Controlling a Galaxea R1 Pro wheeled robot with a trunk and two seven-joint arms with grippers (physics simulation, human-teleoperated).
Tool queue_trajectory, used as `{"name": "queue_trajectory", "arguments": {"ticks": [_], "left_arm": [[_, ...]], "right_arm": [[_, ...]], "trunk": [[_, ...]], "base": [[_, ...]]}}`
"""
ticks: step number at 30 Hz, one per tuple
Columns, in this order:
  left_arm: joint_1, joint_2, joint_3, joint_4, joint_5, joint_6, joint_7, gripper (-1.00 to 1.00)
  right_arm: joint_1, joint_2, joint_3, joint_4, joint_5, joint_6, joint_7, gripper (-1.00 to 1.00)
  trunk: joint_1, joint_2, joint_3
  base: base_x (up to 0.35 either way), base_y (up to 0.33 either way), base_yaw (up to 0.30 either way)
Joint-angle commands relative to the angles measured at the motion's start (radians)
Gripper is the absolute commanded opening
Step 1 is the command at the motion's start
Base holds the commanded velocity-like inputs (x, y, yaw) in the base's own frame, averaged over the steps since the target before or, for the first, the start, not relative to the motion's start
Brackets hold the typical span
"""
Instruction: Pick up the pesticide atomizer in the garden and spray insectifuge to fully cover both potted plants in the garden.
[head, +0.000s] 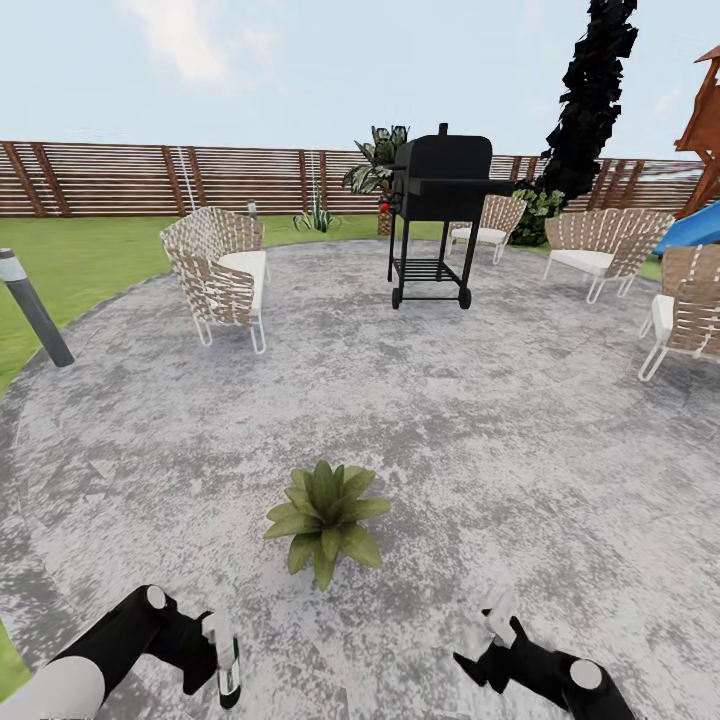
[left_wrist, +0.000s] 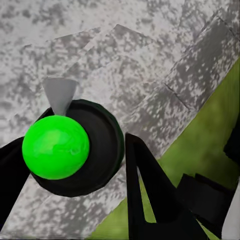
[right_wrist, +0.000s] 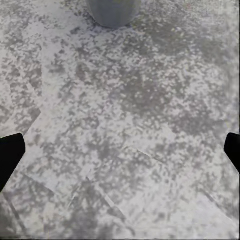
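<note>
One potted plant (head: 325, 520), a low rosette of pointed green leaves, stands on the grey stone patio (head: 450, 420) just ahead of both arms. My left gripper (head: 226, 672) is shut on the pesticide atomizer (head: 221, 645), held low to the plant's left. In the left wrist view the atomizer's bright green cap (left_wrist: 56, 146) and dark round body sit between my black fingers (left_wrist: 150, 200), with its grey nozzle (left_wrist: 60, 95) over the paving. My right gripper (head: 490, 640) is open to the plant's right. Its fingertips (right_wrist: 9, 154) stand wide apart, and the grey pot (right_wrist: 112, 10) lies beyond them.
A black grill (head: 437, 215) stands at the patio's far side among several woven chairs (head: 222, 270). A leaning lamp post (head: 35, 310) marks the left patio edge by the lawn (head: 70, 260). The slatted fence (head: 150, 180) closes the back; a blue slide (head: 695, 228) is at far right.
</note>
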Motion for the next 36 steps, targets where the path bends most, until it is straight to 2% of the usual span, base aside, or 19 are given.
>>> {"name": "queue_trajectory", "arguments": {"ticks": [1, 2, 3, 5, 9, 12, 17, 18, 25, 30, 36], "left_arm": [[-0.001, -0.001, 0.001, -0.001, -0.002, 0.025, 0.003, -1.0], [-0.002, -0.002, 0.002, -0.002, -0.002, 0.063, 0.007, -1.0], [-0.026, -0.007, 0.003, -0.006, 0.026, 0.395, 0.002, -1.0], [-0.056, -0.008, 0.002, -0.005, 0.082, 0.445, 0.002, -1.0], [-0.08, -0.015, 0.0, -0.007, 0.108, 0.549, 0.004, -1.0], [-0.09, -0.023, -0.002, -0.007, 0.11, 0.579, 0.004, -1.0], [-0.094, -0.032, -0.004, -0.007, 0.105, 0.588, 0.004, -1.0], [-0.084, -0.04, -0.015, -0.107, 0.075, 0.688, 0.019, -1.0], [-0.082, -0.038, -0.016, -0.107, 0.074, 0.687, 0.046, -1.0], [-0.081, -0.039, -0.018, -0.105, 0.075, 0.687, 0.138, -1.0], [-0.081, -0.04, -0.016, -0.104, 0.079, 0.685, 0.147, -1.0]], "right_arm": [[0.0, -0.009, -0.07, 0.031, 0.01, -0.026, 0.004, 1.0], [0.0, -0.015, -0.133, 0.061, 0.01, -0.035, 0.003, 1.0], [0.003, -0.012, -0.453, 0.223, 0.014, -0.044, -0.462, 1.0], [0.003, -0.009, -0.456, 0.262, 0.013, -0.047, -0.571, 1.0], [0.003, -0.006, -0.456, 0.273, 0.013, -0.048, -0.602, 1.0], [0.003, -0.005, -0.456, 0.276, 0.012, -0.048, -0.606, 1.0], [0.003, -0.006, -0.46, 0.275, 0.007, -0.048, -0.608, 1.0], [0.003, -0.006, -0.463, 0.309, 0.008, -0.049, -0.609, 1.0], [0.003, -0.006, -0.463, 0.31, 0.008, -0.049, -0.608, 1.0], [0.003, -0.006, -0.463, 0.31, 0.008, -0.049, -0.609, 1.0], [0.003, -0.006, -0.463, 0.31, 0.008, -0.048, -0.609, 1.0]], "trunk": [[0.0, 0.0, -0.001], [0.0, 0.0, -0.001], [0.0, 0.0, -0.001], [0.0, 0.0, -0.001], [0.0, 0.0, -0.001], [0.0, 0.0, -0.001], [0.0, 0.0, -0.001], [0.0, 0.0, -0.001], [0.0, 0.0, -0.001], [0.0, 0.0, -0.001], [0.0, 0.0, -0.001]], "base": [[0.0, 0.0, 0.0], [0.0, 0.0, 0.0], [0.0, 0.0, 0.0], [0.0, 0.0, 0.0], [0.0, 0.0, 0.0], [0.0, 0.0, 0.0], [0.0, 0.0, -0.013], [0.0, 0.0, -0.001], [0.0, 0.0, -0.008], [0.0, 0.0, -0.205], [0.0, 0.0, -0.036]]}}
